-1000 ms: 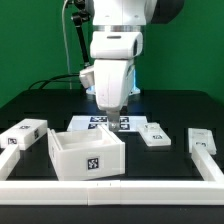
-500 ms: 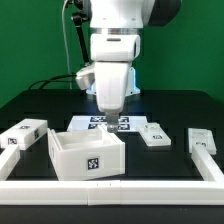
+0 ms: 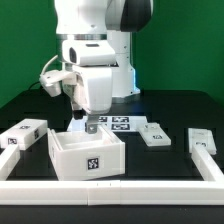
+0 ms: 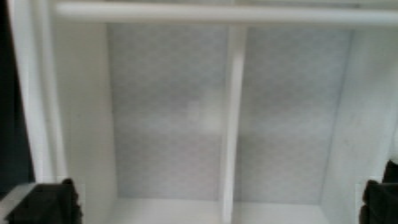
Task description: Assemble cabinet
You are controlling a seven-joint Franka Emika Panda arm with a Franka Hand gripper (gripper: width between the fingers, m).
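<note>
The cabinet shell (image 3: 88,155), a large white open-topped box with a tag on its front, stands at the table's front centre. My gripper (image 3: 90,128) hangs just above the shell's far wall, toward the exterior view's left. In the wrist view the shell's inside (image 4: 169,120) fills the picture, with a thin ridge (image 4: 235,130) running down its floor. The gripper (image 4: 217,205) is open wide and empty, and its dark fingertips (image 4: 54,202) show at both lower corners. Three smaller white tagged blocks lie around the shell: one on the exterior view's left (image 3: 22,134) and two on its right (image 3: 155,133) (image 3: 203,141).
The marker board (image 3: 120,124) lies flat behind the shell, partly hidden by the gripper. Long white border rails run along the table's front (image 3: 110,190) and the exterior view's right side (image 3: 208,165). A black cable (image 3: 45,82) hangs behind the arm.
The arm has swung toward the exterior view's left. The gripper went from above the marker board to above the shell's far wall. The parts on the table have not moved.
</note>
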